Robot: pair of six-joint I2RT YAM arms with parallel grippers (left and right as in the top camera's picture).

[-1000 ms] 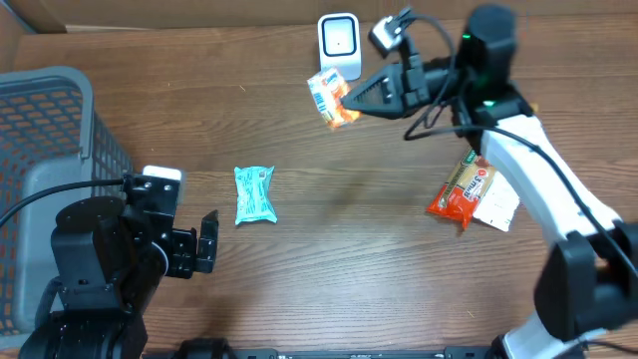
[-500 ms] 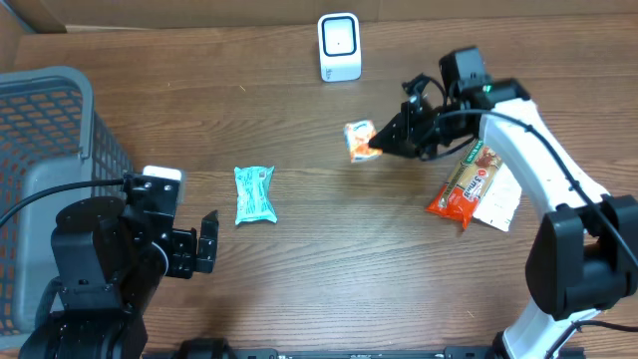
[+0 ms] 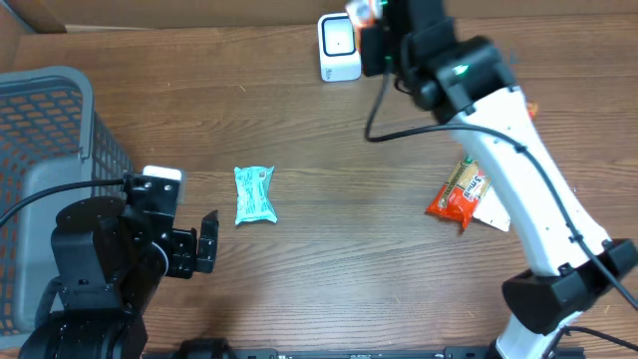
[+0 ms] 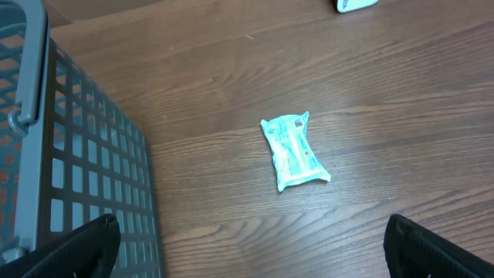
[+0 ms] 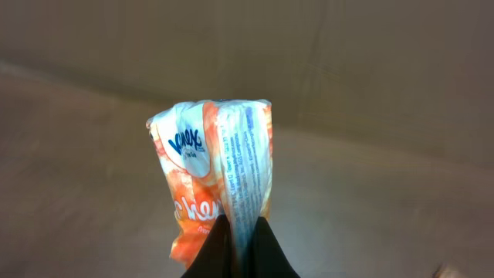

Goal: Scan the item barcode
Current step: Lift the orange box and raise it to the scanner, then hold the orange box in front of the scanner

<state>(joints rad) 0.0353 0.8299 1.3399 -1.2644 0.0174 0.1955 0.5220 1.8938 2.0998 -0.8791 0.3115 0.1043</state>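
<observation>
An orange and white snack packet (image 5: 216,181) hangs pinched by its seam in my right gripper (image 5: 241,241), which is shut on it. From overhead, only a sliver of that packet (image 3: 360,9) shows at the top edge, raised just right of the white barcode scanner (image 3: 339,46). No barcode shows on the packet's visible face. My left gripper (image 4: 258,255) stands wide open and holds nothing, high over the wood near the teal packet (image 4: 296,150).
A grey mesh basket (image 3: 50,150) fills the left side, close to my left arm. The teal packet (image 3: 254,194) lies mid-table. A red snack bar (image 3: 461,192) rests on a white wrapper (image 3: 498,211) at the right. A cardboard wall runs along the back.
My right arm swung the orange packet from beside the scanner down toward the table's middle, then carried it level to the top edge by the scanner. The left arm stayed still.
</observation>
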